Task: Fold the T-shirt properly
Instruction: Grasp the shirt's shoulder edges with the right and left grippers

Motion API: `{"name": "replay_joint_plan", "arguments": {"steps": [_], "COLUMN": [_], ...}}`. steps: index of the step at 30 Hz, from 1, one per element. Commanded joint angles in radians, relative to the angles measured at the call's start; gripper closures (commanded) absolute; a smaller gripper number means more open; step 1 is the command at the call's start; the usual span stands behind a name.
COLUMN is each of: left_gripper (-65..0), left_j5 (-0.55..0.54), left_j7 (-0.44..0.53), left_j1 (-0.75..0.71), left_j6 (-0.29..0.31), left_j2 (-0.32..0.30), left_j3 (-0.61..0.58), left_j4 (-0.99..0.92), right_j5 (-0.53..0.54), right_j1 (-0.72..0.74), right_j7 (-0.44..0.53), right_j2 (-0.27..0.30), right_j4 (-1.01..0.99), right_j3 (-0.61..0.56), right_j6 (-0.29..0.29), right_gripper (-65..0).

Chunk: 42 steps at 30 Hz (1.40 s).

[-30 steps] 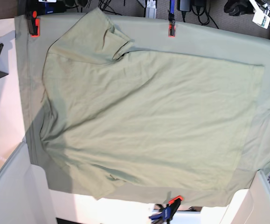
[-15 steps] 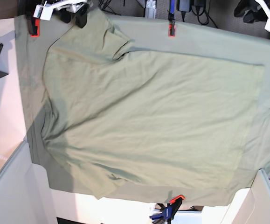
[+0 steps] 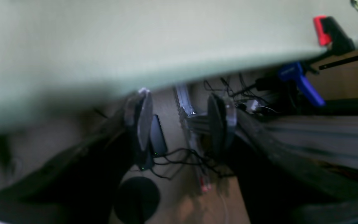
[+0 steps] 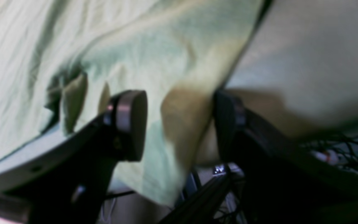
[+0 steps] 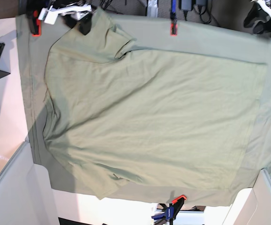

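Observation:
The pale green T-shirt (image 5: 149, 117) lies spread flat on the green tablecloth (image 5: 219, 37), collar toward the left and hem toward the right. One sleeve (image 5: 102, 35) reaches the far table edge. My right gripper (image 5: 76, 19) is open at that edge. In the right wrist view it (image 4: 179, 124) has a finger on each side of the sleeve's (image 4: 154, 62) hanging edge, without pinching it. My left gripper (image 5: 259, 21) is at the far right corner. In the left wrist view it (image 3: 180, 124) is open and empty beyond the tablecloth edge (image 3: 135, 46), over the floor.
Red clamps (image 5: 35, 26) (image 5: 173, 29) pin the tablecloth at the far edge, and an orange and blue clamp (image 5: 172, 208) pins the near edge. A red and blue clamp (image 3: 300, 81) shows in the left wrist view. Cables lie on the floor behind the table.
Both grippers have come further into the base view from the far side. The right one moved down onto the sleeve at top left; the left one moved right and a little down at top right. The shirt has barely shifted.

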<state>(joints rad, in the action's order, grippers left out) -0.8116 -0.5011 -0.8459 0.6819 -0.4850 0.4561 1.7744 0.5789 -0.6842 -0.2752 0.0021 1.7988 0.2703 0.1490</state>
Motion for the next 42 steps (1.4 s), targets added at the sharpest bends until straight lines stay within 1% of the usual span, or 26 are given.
{"name": "replay_joint_plan", "arguments": {"steps": [1, 4, 6, 8, 11, 14, 17, 21, 28, 31, 34, 35, 39, 42], "left_gripper": [-32.9, -32.9, -32.9, -32.9, -33.1, -33.1, -33.1, -33.2, -33.2, -33.2, -33.1, -33.1, -33.1, -33.1], "left_j5": [-0.015, -0.014, -0.002, 0.035, 0.082, 0.092, 0.099, 0.098, 0.105, 0.064, -0.008, -0.016, -0.031, -0.052], "left_j7": [0.016, 0.016, 0.017, 0.017, 0.006, -0.007, -0.014, -0.024, -0.019, -0.035, -0.084, -0.087, -0.099, -0.106], "left_j1": [0.001, 0.035, 0.065, 0.101, 0.169, 0.245, 0.320, 0.398, 0.431, 0.433, 0.432, 0.430, 0.430, 0.430], "left_j6": [0.016, 0.003, -0.039, -0.092, -0.168, -0.198, -0.228, -0.229, -0.230, -0.195, -0.121, -0.110, -0.105, -0.063], "left_j2": [-0.019, -0.045, -0.060, -0.070, -0.082, -0.089, -0.092, -0.100, -0.085, -0.082, -0.082, -0.082, -0.083, -0.083], "left_j3": [0.010, 0.010, 0.010, 0.010, 0.010, 0.010, 0.010, 0.001, -0.083, -0.089, -0.091, -0.091, -0.096, -0.122], "left_j4": [0.014, 0.014, 0.014, 0.012, -0.005, -0.056, -0.148, -0.269, -0.320, -0.310, -0.292, -0.286, -0.285, -0.285], "right_j5": [0.001, 0.001, 0.000, -0.008, -0.026, -0.034, -0.065, -0.079, -0.079, -0.079, -0.090, -0.090, -0.089, -0.089], "right_j1": [-0.009, -0.009, -0.009, -0.009, -0.010, -0.010, -0.009, -0.012, -0.021, -0.029, -0.037, -0.037, -0.037, -0.037], "right_j7": [-0.018, -0.022, -0.022, -0.022, -0.021, -0.021, -0.020, -0.020, -0.018, -0.017, -0.016, -0.013, -0.013, -0.013], "right_j2": [-0.003, -0.003, -0.006, -0.016, -0.042, -0.056, -0.055, -0.055, -0.055, -0.055, -0.055, -0.055, -0.055, -0.055], "right_j4": [0.006, 0.006, 0.006, 0.006, 0.006, 0.006, 0.006, 0.006, 0.006, 0.006, 0.006, 0.006, 0.006, 0.006], "right_j3": [-0.006, -0.029, -0.051, -0.072, -0.082, -0.082, -0.082, -0.082, -0.082, -0.082, -0.078, -0.078, -0.078, -0.078], "right_j6": [0.000, 0.001, 0.002, 0.004, 0.004, 0.004, 0.004, 0.004, 0.004, 0.003, 0.003, 0.003, 0.003, 0.004], "right_gripper": [-34.7, -34.5, -34.5, -33.9, -29.1, -28.6, -28.6, -28.6, -28.6, -28.6, -28.6, -28.6, -28.6, -28.6]}}
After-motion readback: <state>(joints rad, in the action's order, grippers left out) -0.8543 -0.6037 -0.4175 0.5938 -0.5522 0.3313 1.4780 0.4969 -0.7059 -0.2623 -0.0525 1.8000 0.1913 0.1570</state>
